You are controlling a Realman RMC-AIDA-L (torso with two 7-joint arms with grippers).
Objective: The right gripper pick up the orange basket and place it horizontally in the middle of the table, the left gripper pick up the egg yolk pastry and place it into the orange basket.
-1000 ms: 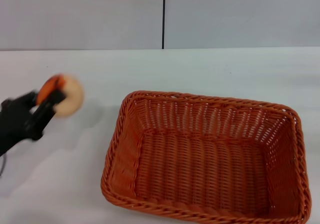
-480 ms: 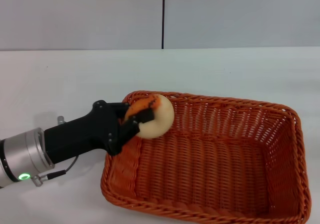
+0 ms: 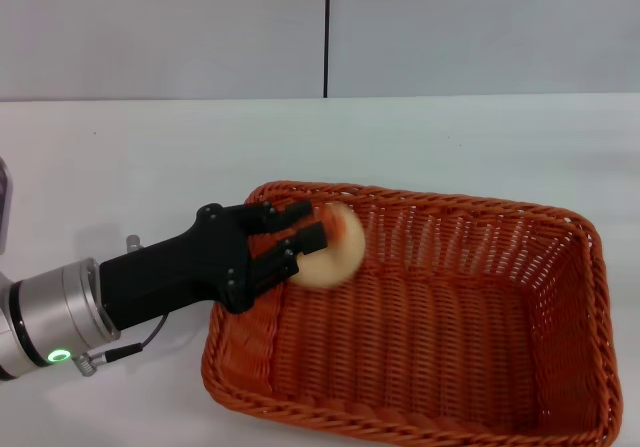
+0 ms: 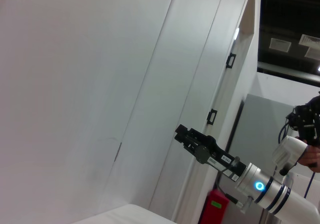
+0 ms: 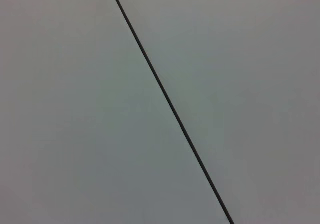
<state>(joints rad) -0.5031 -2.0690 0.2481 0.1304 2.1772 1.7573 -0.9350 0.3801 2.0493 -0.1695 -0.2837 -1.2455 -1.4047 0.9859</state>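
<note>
The orange basket [image 3: 590, 297] lies lengthwise on the white table [image 3: 450, 147], at the middle and right of the head view. My left gripper [image 3: 305, 223] reaches over the basket's left rim, just starting to open, with its black fingers [image 3: 292, 211] nearly shut. The egg yolk pastry [image 3: 333, 249] is a blurred pale round shape with an orange top, just beyond the fingertips and above the basket's floor. The right gripper [image 4: 186, 136] shows only in the left wrist view, far off and raised in the air in front of a wall.
A pale grey wall with a dark vertical seam [image 3: 327, 32] stands behind the table. A bare strip of table lies to the left of the basket, under my left arm [image 3: 60, 312]. The right wrist view holds only the wall and its seam [image 5: 165, 96].
My left arm carried the pastry from the table's left side rightward over the basket's rim. Its fingers have just begun to open, and the pastry has left them, moving into the basket.
</note>
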